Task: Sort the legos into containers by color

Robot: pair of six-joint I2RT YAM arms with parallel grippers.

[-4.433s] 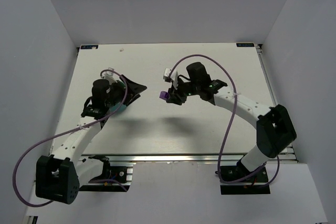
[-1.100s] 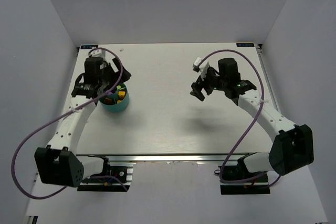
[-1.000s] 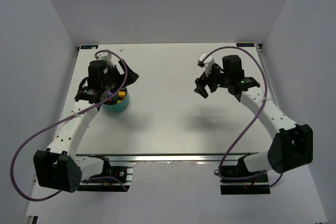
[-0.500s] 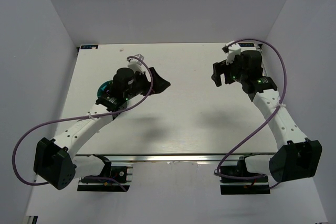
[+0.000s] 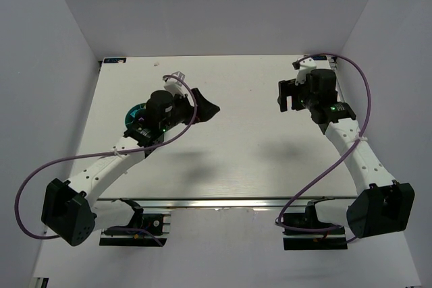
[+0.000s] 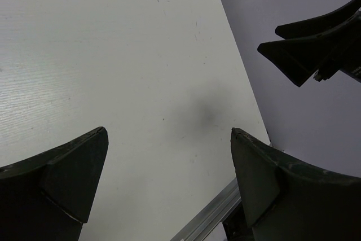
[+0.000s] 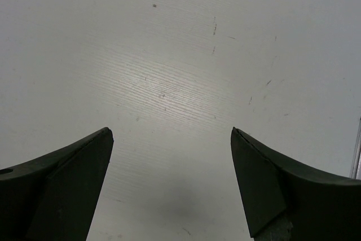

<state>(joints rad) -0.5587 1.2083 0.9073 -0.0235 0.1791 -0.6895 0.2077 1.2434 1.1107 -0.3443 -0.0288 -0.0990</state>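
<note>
Both arms have swung rightward, left gripper (image 5: 204, 104) agape over bare table (image 5: 243, 153) centre, right gripper (image 5: 289, 96) agape near the far-right edge, teal bowl (image 5: 133, 111) mostly hidden, apparently under the left arm.

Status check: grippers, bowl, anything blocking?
Left gripper open, empty. Right gripper open, empty. Teal bowl partly hidden under left arm. No obstruction seen.

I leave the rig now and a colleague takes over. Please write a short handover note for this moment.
Left gripper: open, empty, above bare table, right of the teal bowl.
Right gripper: open, empty, above the table's far right part.
The teal bowl: left side, mostly hidden under the left arm.
Done: no loose legos show on the table.
Left: bowl's inside is hidden; check colours per compartment.
</note>
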